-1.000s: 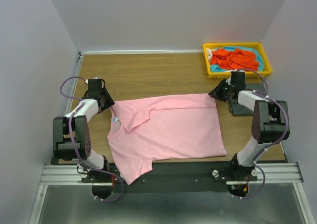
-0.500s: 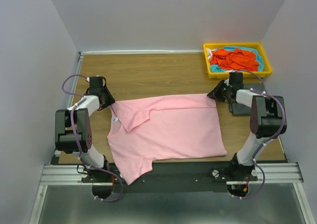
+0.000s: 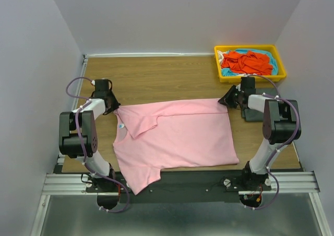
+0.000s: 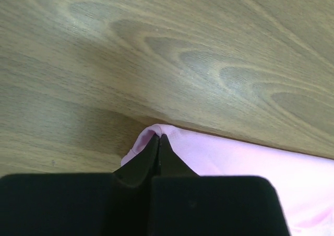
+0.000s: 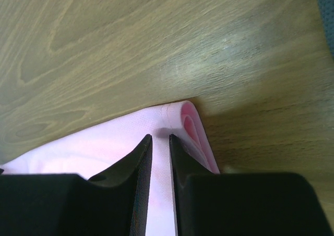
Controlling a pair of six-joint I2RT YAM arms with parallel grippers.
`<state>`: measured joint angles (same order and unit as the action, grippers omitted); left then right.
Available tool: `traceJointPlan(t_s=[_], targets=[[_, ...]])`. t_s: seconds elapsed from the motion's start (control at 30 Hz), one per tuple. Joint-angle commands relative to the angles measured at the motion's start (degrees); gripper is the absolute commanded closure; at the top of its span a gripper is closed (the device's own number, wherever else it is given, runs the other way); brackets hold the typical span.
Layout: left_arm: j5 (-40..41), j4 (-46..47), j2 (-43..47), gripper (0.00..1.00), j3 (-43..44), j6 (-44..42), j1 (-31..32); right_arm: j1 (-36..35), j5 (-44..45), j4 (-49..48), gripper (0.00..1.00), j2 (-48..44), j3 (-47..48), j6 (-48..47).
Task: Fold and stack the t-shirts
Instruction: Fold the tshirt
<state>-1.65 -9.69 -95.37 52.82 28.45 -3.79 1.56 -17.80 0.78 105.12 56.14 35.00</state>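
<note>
The job is at an early stage, by my reading; the pink shirt (image 3: 177, 134) lies spread across the middle of the bench (image 3: 156, 74), collar toward the left arm, with one sleeve turned in over the chest and the other hanging off the near edge, so at most one small fold has been made on it; the left end effector (image 3: 108, 104) sits at the shirt's far left corner and, in its wrist view, is clenched on a pinch of pink cloth at the very tips (image 4: 158, 142); the right end effector (image 3: 228, 99) sits at the far right corner, its jaws a narrow slit apart with pink cloth showing between them (image 5: 159, 142), and I cannot tell whether they truly grip the layered hem or only straddle it; with both far corners addressed, a fold of the far edge toward the near side looks like the step in hand; a flat grey shirt (image 3: 255, 115) lies under the right arm, seemingly folded already and likely the base of the stack; the red shirt (image 3: 245, 62) and the turquoise shirt (image 3: 271, 60) are crumpled together in the tray (image 3: 245, 48) at the far right, untouched; so most of the folding, and all but the bottom of the stack, is left.
</note>
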Motion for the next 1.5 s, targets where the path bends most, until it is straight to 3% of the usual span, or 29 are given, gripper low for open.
traceJointPlan(t_s=[0.0, 0.23, 0.43, 0.63, 0.73, 0.93, 1.0, 1.1, 1.17, 1.3, 1.47], targets=[[3.8, -0.5, 0.3, 1.0, 0.8, -0.2, -1.0, 0.5, 4.8, -0.2, 0.74, 1.4, -1.4, 0.2], [4.8, -1.0, 0.5, 1.0, -0.4, -0.3, -4.2, 0.8, 5.8, -0.2, 0.74, 2.6, -1.6, 0.3], [-0.3, 2.9, -2.0, 1.0, 0.8, -1.0, -4.0, 0.8, 3.0, -0.2, 0.74, 4.0, 0.8, -1.2], [-2.4, 4.0, -7.7, 0.99, 9.7, -1.0, -3.3, 0.8, 2.7, -0.1, 0.74, 8.4, 6.8, -1.9], [-2.5, 4.0, -12.2, 0.94, 15.9, -1.5, -3.1, 0.8, 1.9, 0.5, 0.73, 11.1, 11.4, -2.0], [-2.6, 1.6, -13.7, 0.72, 24.8, -1.4, -2.8, 0.8, 0.3, 4.1, 0.71, 12.0, 19.4, -3.3], [-1.3, 1.4, -9.8, 0.55, 23.5, -1.6, -1.7, 0.7, -0.3, 4.8, 0.68, 9.0, 20.0, -3.9], [2.0, 0.7, -3.0, 0.4, 19.6, -1.6, 0.4, 0.6, -0.6, 5.6, 0.67, 4.4, 17.9, -4.0], [4.5, -0.2, 2.0, 0.4, 15.9, -1.5, 3.2, 0.2, -0.7, 6.0, 0.66, 1.7, 15.5, -3.4], [8.4, -4.5, 9.8, 0.49, 8.0, -0.9, 9.4, -1.3, 1.7, 6.7, 0.65, -7.0, 6.1, -3.0], [6.5, -3.5, 14.9, 0.53, -2.6, 1.9, 13.5, -1.4, 3.0, 7.4, 0.65, -12.7, -2.5, -4.2]])
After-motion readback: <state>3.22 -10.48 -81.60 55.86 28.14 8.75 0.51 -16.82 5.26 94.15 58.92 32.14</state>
